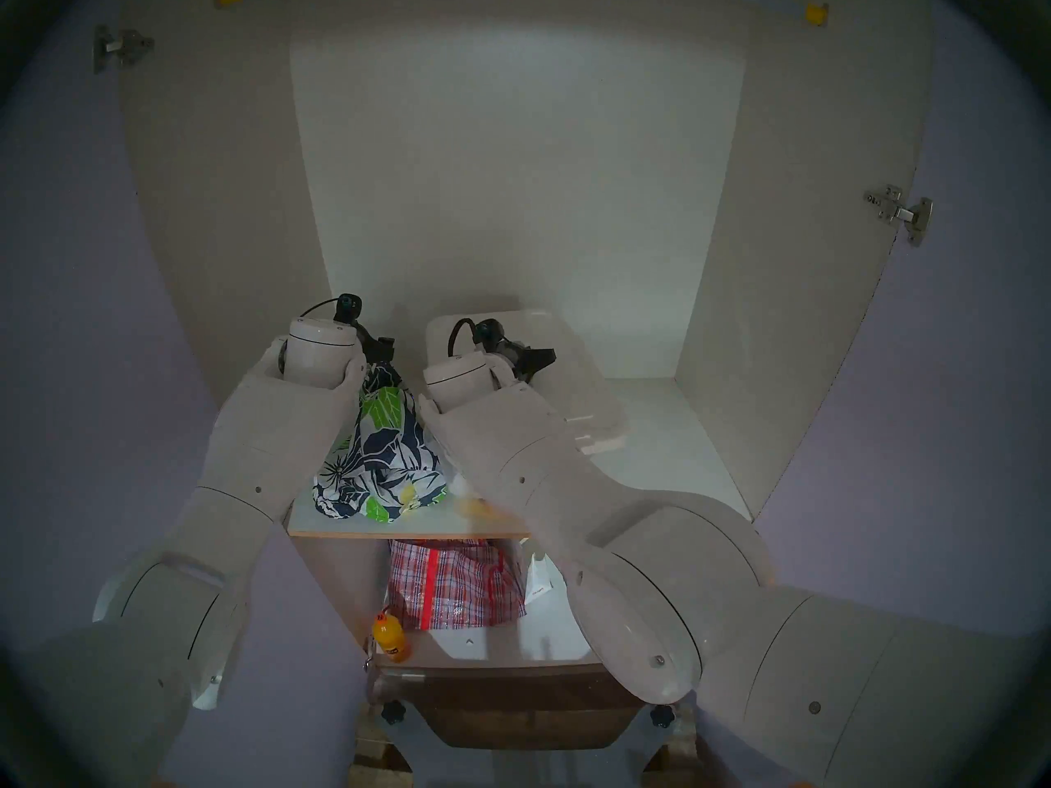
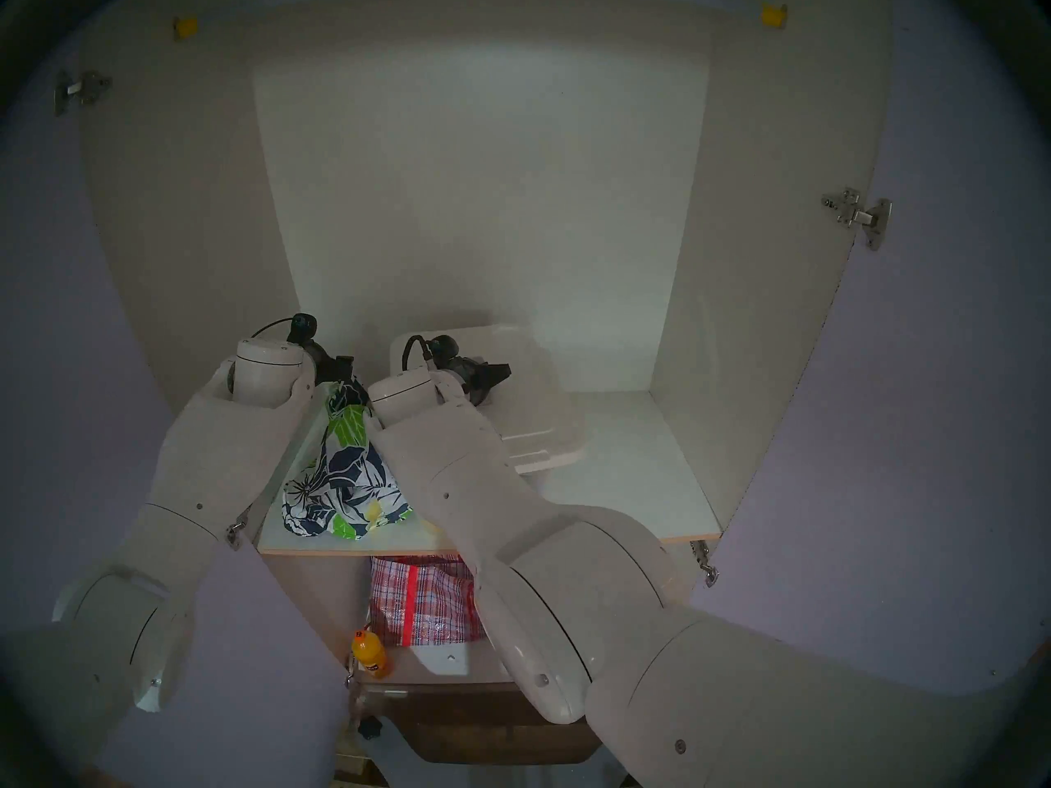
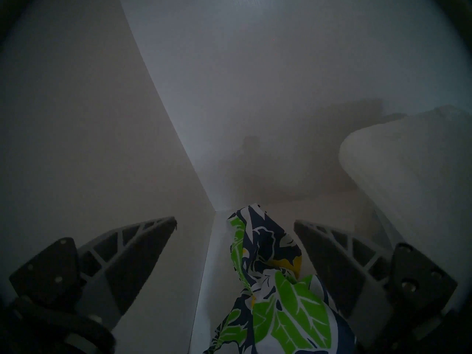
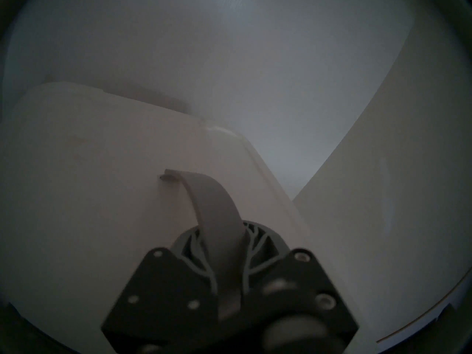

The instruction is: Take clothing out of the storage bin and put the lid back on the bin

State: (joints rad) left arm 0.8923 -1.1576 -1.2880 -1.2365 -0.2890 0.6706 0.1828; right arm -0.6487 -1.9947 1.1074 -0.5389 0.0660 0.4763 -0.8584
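The clothing [image 1: 381, 457], a navy and white leaf print with lime-green patches, lies heaped on the left of the cupboard shelf and rises to a peak under my left gripper [image 1: 387, 352]. In the left wrist view the gripper [image 3: 235, 220] is open, and the clothing [image 3: 268, 269] stands between the spread fingers. My right gripper [image 1: 543, 357] is over the white lid [image 1: 574, 372], which sits tilted at the shelf's back. In the right wrist view the gripper [image 4: 224, 231] is shut on the lid's grey handle [image 4: 212, 200]. I can make out only part of the storage bin; my right arm covers the rest.
The cupboard's side walls and back wall close in the shelf [image 1: 671, 445]. A red-checked woven bag [image 1: 455, 582] and an orange bottle [image 1: 391, 636] sit on the lower level. Something pale yellow [image 1: 475, 505] shows beside my right forearm.
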